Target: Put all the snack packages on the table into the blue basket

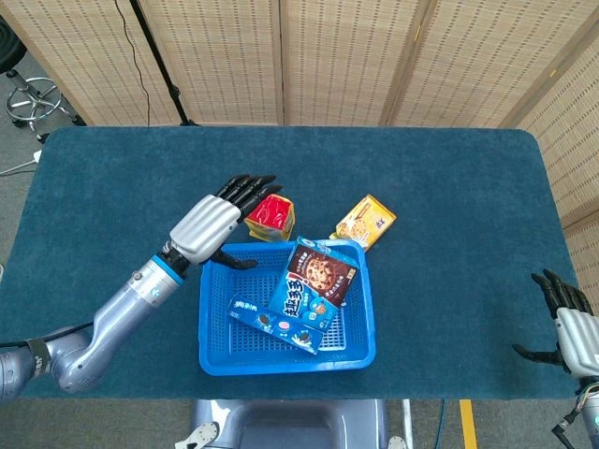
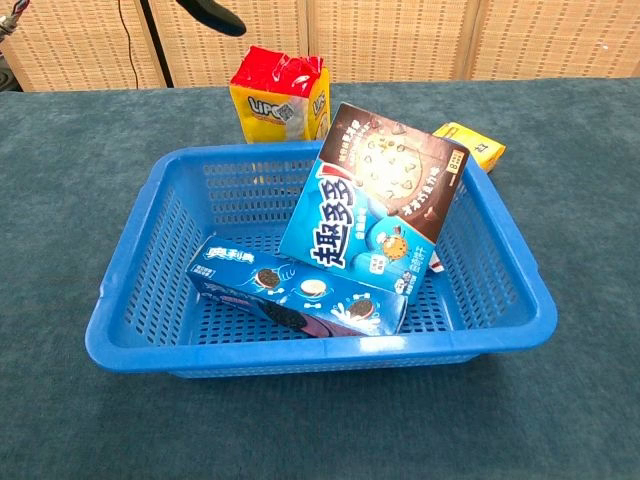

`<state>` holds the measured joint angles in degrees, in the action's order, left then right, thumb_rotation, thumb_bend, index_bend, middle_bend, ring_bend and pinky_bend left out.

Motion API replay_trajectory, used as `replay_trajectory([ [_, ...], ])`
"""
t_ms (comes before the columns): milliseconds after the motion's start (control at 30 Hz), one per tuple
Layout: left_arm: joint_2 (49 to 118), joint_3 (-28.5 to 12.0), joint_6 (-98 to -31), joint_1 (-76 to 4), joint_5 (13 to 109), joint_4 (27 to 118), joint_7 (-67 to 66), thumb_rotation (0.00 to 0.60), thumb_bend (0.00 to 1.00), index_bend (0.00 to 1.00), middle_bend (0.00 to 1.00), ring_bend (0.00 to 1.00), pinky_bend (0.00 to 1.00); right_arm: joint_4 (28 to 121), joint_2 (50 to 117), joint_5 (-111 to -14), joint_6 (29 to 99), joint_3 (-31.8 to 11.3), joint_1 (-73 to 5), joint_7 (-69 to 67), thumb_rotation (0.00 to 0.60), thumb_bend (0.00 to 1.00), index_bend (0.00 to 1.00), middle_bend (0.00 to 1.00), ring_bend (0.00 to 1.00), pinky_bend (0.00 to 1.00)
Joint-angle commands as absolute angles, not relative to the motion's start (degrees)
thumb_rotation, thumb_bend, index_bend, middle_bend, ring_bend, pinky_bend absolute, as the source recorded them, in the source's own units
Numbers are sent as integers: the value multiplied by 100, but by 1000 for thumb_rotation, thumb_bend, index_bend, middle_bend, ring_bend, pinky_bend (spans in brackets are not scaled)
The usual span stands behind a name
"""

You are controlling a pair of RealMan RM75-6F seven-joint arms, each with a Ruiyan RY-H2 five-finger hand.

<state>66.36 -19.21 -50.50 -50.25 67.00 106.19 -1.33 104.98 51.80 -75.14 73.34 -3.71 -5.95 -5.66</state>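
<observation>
Perforated blue basket (image 2: 140, 290) at table (image 1: 112, 187) near edge: cookie box (image 2: 375, 215) tilted on long Oreo box (image 2: 300, 292). Beyond basket's far rim, on dark blue felt: crinkly red-yellow bag (image 2: 278, 92), yellow box (image 1: 366, 221). Left hand (image 1: 213, 227) spread, empty, beside bag. Right hand (image 1: 566, 323) spread at right near corner. Wicker screens (image 1: 328, 56) behind.
</observation>
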Motion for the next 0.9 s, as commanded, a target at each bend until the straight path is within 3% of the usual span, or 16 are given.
replay_trajectory([
  [33, 6687, -1852, -4795, -5216, 6255, 10232, -447, 600, 22, 0, 0, 0, 0, 10502, 5187, -7501, 7332, -374, -599, -546, 600, 0, 0, 0, 0, 47],
  [900, 8468, -1562, -3991, -6572, 4684, 7838, -1680, 600, 32, 0, 0, 0, 0, 10280, 5248, -7099, 7039, -488, -732, -572, 600, 0, 0, 0, 0, 47],
])
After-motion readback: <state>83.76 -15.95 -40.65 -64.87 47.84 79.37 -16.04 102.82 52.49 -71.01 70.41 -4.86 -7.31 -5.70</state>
